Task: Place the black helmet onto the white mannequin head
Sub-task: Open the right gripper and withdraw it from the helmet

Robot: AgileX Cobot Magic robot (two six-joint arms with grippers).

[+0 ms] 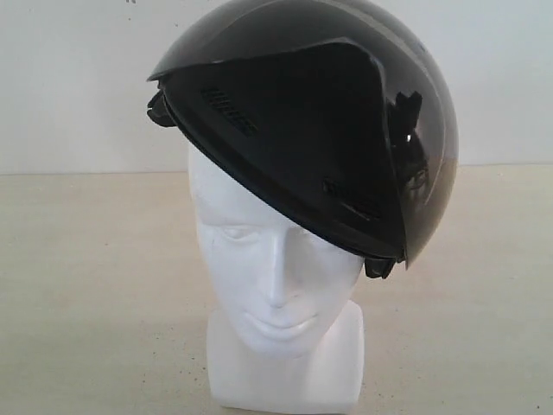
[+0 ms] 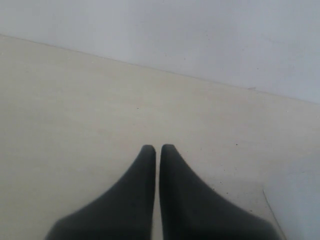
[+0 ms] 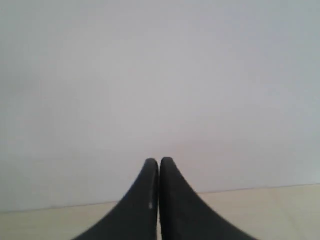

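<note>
The black helmet (image 1: pixel 302 121) rests tilted on top of the white mannequin head (image 1: pixel 272 285) in the exterior view, its lower rim slanting down to the right across the forehead and its tinted visor on the right side. The face below the rim is uncovered. Neither arm shows in the exterior view. My left gripper (image 2: pixel 158 147) is shut with nothing between its dark fingers, hanging over bare table. My right gripper (image 3: pixel 159 161) is shut too, empty, and faces the white wall.
A pale beige table (image 1: pixel 86 285) carries the head, and a white wall (image 1: pixel 78 78) runs behind it. In the left wrist view a white surface (image 2: pixel 300 200) fills one corner beside the table.
</note>
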